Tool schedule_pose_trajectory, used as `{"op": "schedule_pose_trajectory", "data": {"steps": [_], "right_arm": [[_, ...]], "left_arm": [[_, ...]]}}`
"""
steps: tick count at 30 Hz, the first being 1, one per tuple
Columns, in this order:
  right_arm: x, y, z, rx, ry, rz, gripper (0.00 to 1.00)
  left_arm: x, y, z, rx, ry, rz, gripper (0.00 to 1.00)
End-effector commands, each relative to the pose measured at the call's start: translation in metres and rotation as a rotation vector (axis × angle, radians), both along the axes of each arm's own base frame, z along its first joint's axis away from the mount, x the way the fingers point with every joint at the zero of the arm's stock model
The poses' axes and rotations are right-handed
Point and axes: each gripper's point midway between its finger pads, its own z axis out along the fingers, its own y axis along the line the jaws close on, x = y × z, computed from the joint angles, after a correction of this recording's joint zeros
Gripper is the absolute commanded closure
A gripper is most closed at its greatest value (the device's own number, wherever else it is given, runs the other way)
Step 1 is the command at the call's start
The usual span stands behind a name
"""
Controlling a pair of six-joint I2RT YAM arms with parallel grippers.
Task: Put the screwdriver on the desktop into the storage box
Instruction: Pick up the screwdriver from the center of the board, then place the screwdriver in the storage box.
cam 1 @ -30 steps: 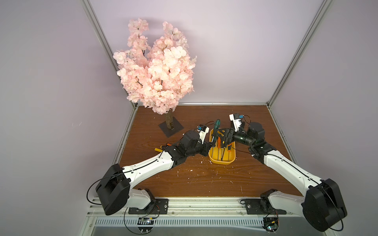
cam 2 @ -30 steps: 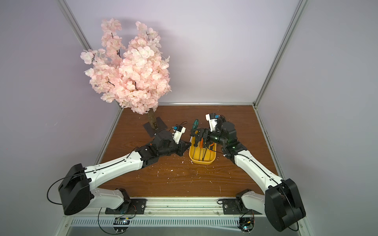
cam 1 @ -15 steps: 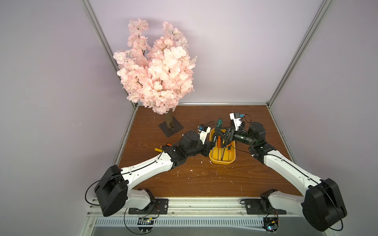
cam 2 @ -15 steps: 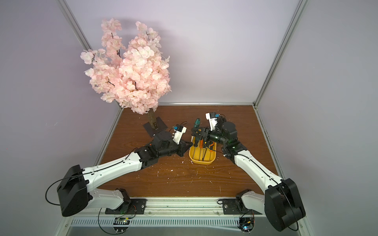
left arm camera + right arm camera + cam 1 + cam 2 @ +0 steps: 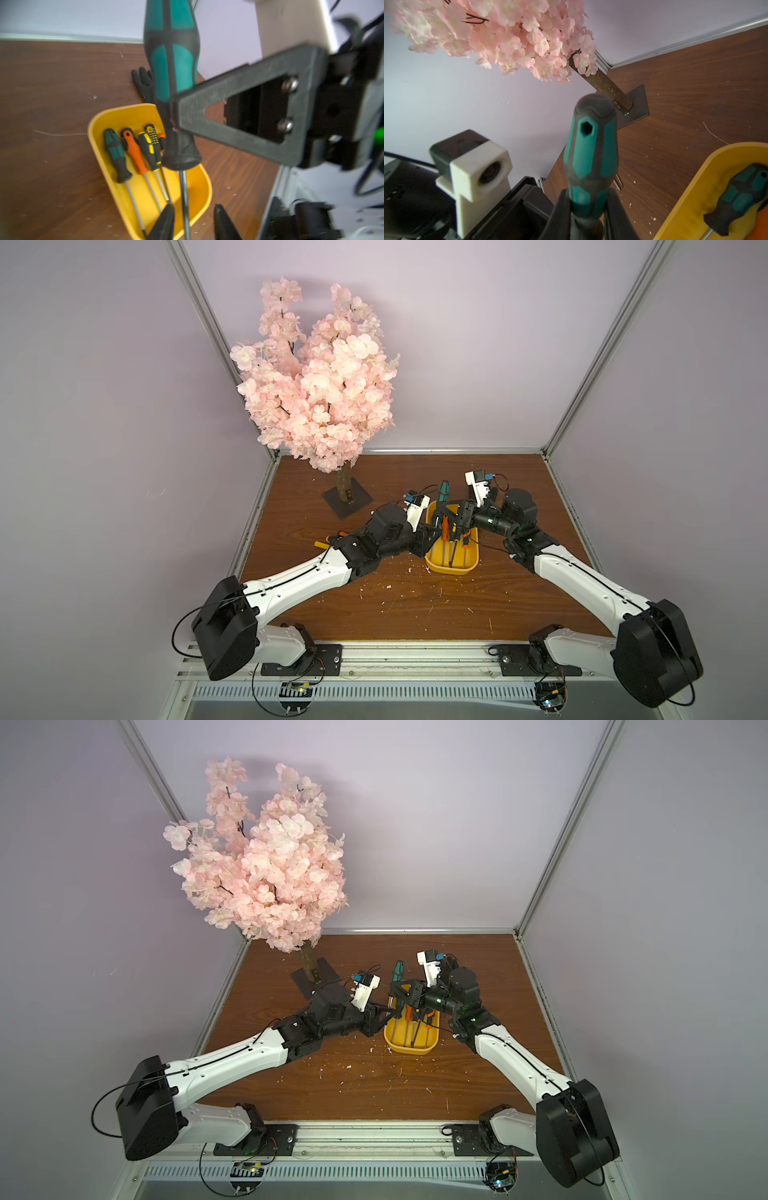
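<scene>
A green-and-black screwdriver (image 5: 444, 488) (image 5: 399, 969) stands nearly upright above the far end of the yellow storage box (image 5: 453, 569) (image 5: 409, 1051), handle up. My right gripper (image 5: 588, 193) (image 5: 444, 515) is shut on the lower part of its handle (image 5: 172, 62). My left gripper (image 5: 193, 207) (image 5: 432, 537) is open at the box's left rim. The steel shaft (image 5: 184, 197) runs between its fingers with a gap on each side. Several screwdrivers (image 5: 133, 149) lie side by side in the box (image 5: 93, 124).
A pink blossom tree (image 5: 316, 385) on a black base plate (image 5: 633, 104) stands at the back left of the desktop (image 5: 395, 605). A black glove (image 5: 143, 81) lies just beyond the box. Orange and yellow tool ends (image 5: 328, 541) show beside the left arm. White flecks dot the wood.
The right gripper has shut on the screwdriver's handle. The left gripper has opened off the shaft. Both arms stay close together over the box.
</scene>
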Motion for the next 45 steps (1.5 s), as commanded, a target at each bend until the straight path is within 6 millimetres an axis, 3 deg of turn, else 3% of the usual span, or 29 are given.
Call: {"op": "schedule_pose_trajectory", "data": {"steps": [1, 8, 13, 28, 40, 45], "right_arm": [[0.01, -0.009, 0.006, -0.043, -0.048, -0.05, 0.89], [0.023, -0.027, -0.017, -0.165, -0.016, -0.132, 0.9], [0.03, -0.04, -0.054, -0.285, 0.059, -0.193, 0.91], [0.056, -0.043, -0.134, -0.412, 0.245, -0.242, 0.92], [0.063, -0.03, -0.163, -0.46, 0.302, -0.208, 0.86], [0.064, -0.027, -0.167, -0.466, 0.319, -0.204, 0.76]], "left_arm": [[0.002, 0.001, 0.013, -0.004, -0.04, 0.019, 0.49], [-0.001, 0.02, 0.014, 0.004, -0.051, 0.079, 0.43], [0.002, 0.047, 0.011, 0.003, -0.052, 0.189, 0.31], [0.002, 0.079, -0.008, -0.002, 0.021, 0.312, 0.29], [0.007, 0.11, -0.026, -0.005, 0.092, 0.424, 0.29], [0.008, 0.114, -0.03, 0.01, 0.1, 0.437, 0.29]]}}
